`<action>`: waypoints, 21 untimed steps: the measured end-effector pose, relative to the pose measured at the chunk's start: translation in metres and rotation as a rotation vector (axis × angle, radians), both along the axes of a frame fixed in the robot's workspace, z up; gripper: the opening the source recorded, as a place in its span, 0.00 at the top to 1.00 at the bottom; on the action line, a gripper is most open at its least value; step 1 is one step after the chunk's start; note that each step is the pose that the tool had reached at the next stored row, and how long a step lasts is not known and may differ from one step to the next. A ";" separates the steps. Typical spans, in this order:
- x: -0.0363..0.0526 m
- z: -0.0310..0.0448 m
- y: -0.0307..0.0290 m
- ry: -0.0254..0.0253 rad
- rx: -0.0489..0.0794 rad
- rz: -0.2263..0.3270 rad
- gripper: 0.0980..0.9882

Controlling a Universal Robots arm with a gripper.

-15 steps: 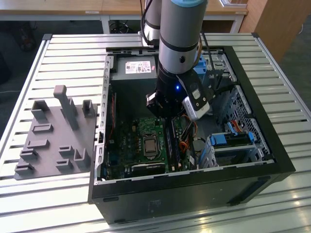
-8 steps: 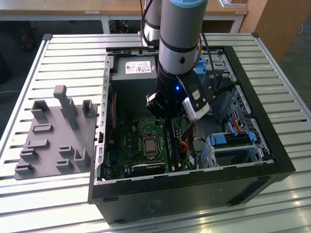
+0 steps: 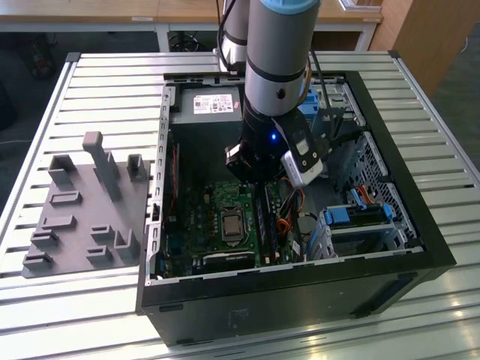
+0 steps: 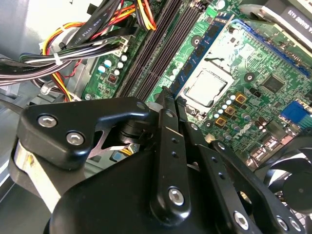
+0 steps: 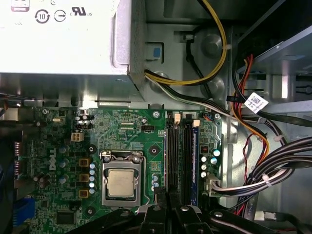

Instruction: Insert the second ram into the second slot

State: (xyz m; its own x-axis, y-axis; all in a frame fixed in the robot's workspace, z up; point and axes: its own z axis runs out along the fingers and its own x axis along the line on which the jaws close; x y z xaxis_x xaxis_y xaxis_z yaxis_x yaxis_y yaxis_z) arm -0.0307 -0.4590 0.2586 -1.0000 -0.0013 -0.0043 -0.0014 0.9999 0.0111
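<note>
Right of the grey fixture tray (image 3: 82, 217), the second ram (image 3: 264, 216) stood in its slot beside the processor (image 3: 229, 223); the gripper (image 4: 173, 99) was closed on it. Seating seemingly underway, calling for a straight, even press

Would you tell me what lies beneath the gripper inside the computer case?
Beneath the gripper lie the dark memory slots on the green motherboard, beside the processor. The gripper covers one end of the slots, so what sits there cannot be seen.

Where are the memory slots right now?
In the first wrist view, the memory slots run between the processor socket and the cable bundle, with the pincer over one end of them.
</note>
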 end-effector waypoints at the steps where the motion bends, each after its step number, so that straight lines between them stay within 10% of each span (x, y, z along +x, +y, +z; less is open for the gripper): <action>1: 0.0000 -0.0003 0.0000 0.0000 0.000 0.000 0.96; 21: 0.0057 -0.0133 0.0000 0.0019 0.000 -0.018 0.96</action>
